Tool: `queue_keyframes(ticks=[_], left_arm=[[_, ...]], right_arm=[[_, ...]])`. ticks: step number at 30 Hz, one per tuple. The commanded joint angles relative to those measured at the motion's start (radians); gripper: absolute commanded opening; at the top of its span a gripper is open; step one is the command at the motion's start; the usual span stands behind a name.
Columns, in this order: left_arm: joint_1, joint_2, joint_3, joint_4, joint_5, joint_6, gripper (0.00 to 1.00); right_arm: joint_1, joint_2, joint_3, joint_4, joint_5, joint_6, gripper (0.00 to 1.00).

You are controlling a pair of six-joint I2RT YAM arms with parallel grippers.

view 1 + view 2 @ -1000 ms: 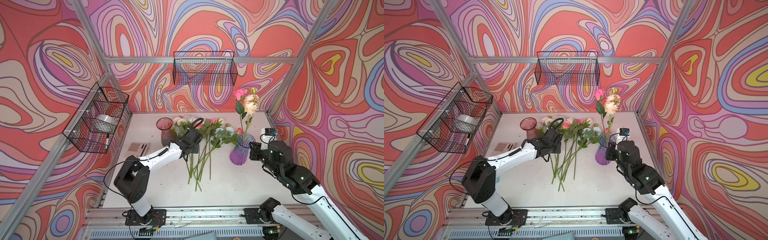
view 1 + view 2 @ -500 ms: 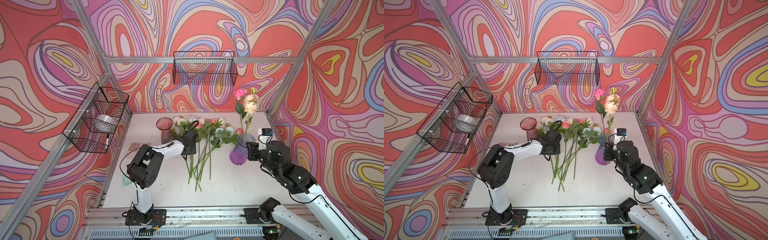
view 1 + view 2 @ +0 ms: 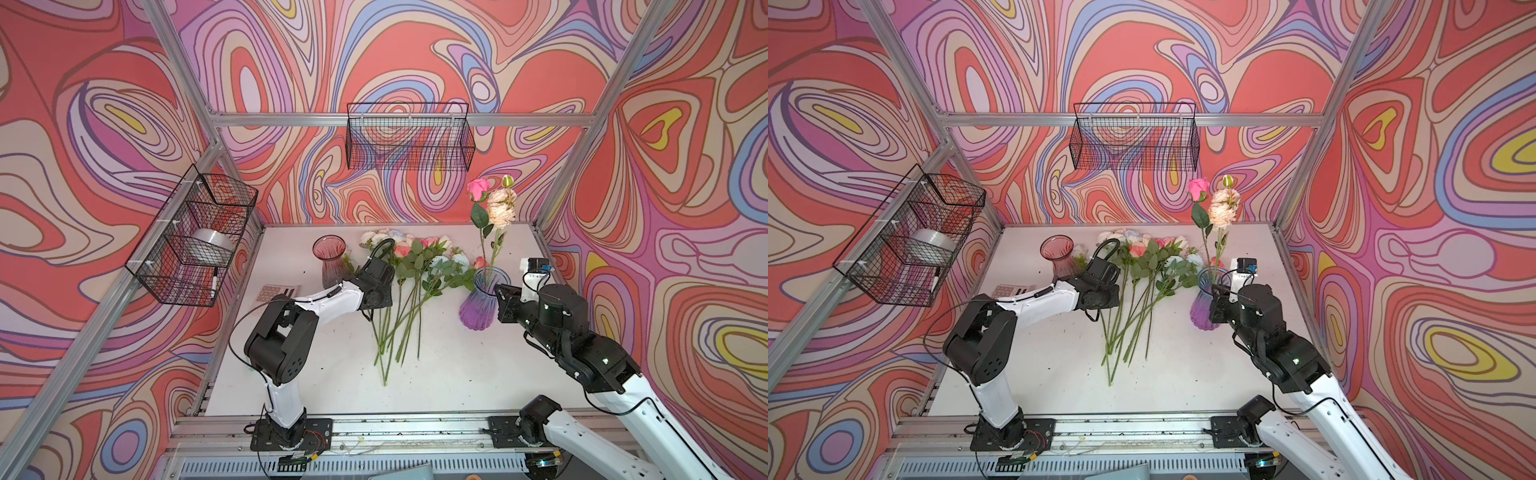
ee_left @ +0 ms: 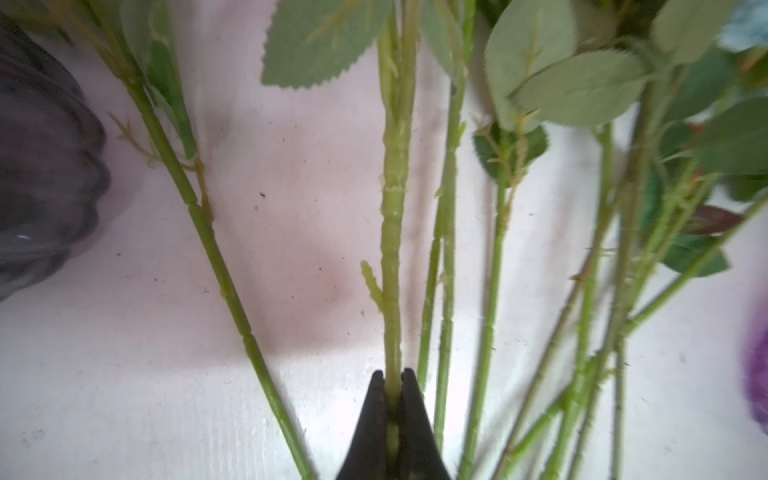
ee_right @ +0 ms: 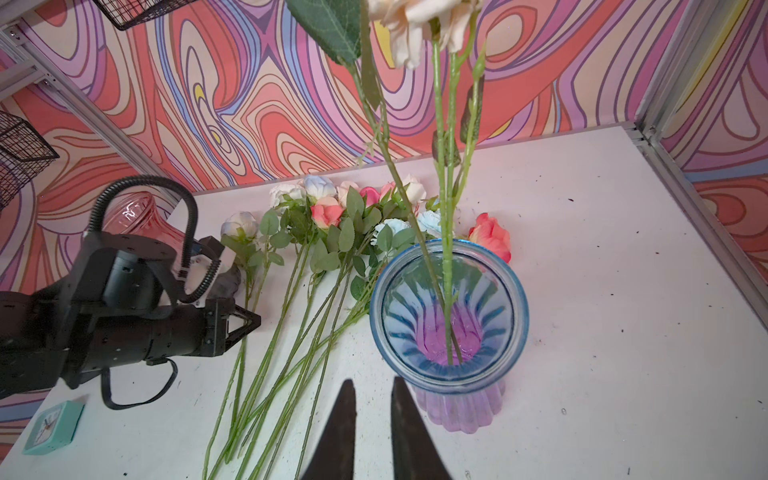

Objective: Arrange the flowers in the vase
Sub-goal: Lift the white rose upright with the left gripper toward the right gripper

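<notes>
Pale green and knuckled, one stem [image 4: 392,249] now sits pinched between the black tips of your left tool [image 4: 392,378]. A second ago those tips stood partly apart, and they have since closed down onto it. Over the same second that arm's elbow has folded up and in toward the middle of the counter [image 3: 316,365], while the wrist stayed over the stems. The stem runs straight out from the tips, with its neighbours just beside it on one side and a lone stem angled off on the other. The rest of the flowers [image 3: 409,266] lie flat in a loose fan, blooms toward the back wall and cut ends toward the front rail, between the red glass vase [image 3: 330,259] and the blue-and-purple ribbed vase [image 3: 478,309]. Your right tool [image 5: 372,384] has barely shifted. It hangs just beside that ribbed vase, near its rim, tips a narrow gap apart with nothing between them. Two flowers already stand upright in that vase, a pink rose [image 3: 478,189] and a spray of peach blooms [image 3: 500,208], well above the rim.
</notes>
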Motion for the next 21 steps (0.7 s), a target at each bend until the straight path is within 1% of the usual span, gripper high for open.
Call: queue_keyframes(ticks=[1, 5, 9, 13, 16, 19, 20, 21], left_arm=[[0.001, -0.109, -0.008, -0.025, 0.042, -0.003, 0.0], [-0.001, -0.253, -0.057, 0.012, 0.098, 0.03, 0.0], [-0.001, -0.392, -0.114, 0.027, 0.112, 0.045, 0.0], [-0.002, -0.505, -0.159, 0.043, 0.155, 0.094, 0.0], [-0.009, -0.596, -0.226, 0.154, 0.22, 0.145, 0.0], [-0.026, -0.681, -0.308, 0.304, 0.285, 0.184, 0.0], [-0.037, -0.703, -0.337, 0.364, 0.317, 0.191, 0.0], [-0.049, -0.72, -0.36, 0.422, 0.323, 0.192, 0.0]], right_arm=[[-0.003, -0.004, -0.001, 0.013, -0.012, 0.0, 0.16], [-0.003, -0.009, 0.004, 0.015, -0.009, 0.0, 0.16], [-0.003, -0.006, 0.011, 0.013, -0.014, 0.003, 0.17], [-0.004, -0.006, 0.012, 0.024, -0.029, 0.008, 0.17], [-0.004, -0.001, 0.018, 0.045, -0.081, 0.001, 0.2], [-0.003, 0.013, 0.04, 0.07, -0.189, -0.006, 0.28], [-0.004, 0.02, 0.048, 0.083, -0.241, -0.007, 0.31], [-0.004, 0.028, 0.054, 0.101, -0.284, -0.005, 0.36]])
